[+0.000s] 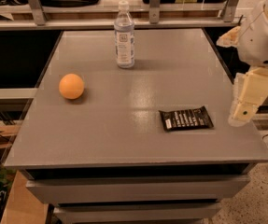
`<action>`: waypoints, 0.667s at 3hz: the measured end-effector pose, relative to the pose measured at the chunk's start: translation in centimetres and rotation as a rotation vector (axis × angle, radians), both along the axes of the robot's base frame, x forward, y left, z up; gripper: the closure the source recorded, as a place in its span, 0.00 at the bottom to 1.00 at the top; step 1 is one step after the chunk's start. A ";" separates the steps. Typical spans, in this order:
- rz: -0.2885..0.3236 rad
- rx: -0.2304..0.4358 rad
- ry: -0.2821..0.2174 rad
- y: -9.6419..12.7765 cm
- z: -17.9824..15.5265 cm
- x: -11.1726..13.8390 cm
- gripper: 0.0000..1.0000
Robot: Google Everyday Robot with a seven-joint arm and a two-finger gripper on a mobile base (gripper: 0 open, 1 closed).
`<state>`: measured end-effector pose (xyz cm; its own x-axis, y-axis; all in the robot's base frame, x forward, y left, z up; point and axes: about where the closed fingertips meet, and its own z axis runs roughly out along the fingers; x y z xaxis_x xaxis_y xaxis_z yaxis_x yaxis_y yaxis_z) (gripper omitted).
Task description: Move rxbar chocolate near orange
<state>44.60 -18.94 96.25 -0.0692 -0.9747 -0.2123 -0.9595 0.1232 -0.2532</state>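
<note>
The rxbar chocolate point(186, 118) is a flat black wrapper with white lettering, lying on the grey table top point(138, 97) toward its right front. The orange point(71, 86) sits on the left side of the table, well apart from the bar. My gripper point(243, 113) hangs at the right edge of the table, just right of the bar and above table height, below the white arm point(264, 31). It holds nothing that I can see.
A clear water bottle point(124, 36) with a white cap stands upright at the back middle of the table. Metal shelf posts and a rail run behind the table. Drawers sit below the front edge.
</note>
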 end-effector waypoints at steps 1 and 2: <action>0.148 -0.021 0.028 2.7 -2.1 0.6 0.00; 0.259 -0.061 0.075 4.9 -4.6 1.3 0.00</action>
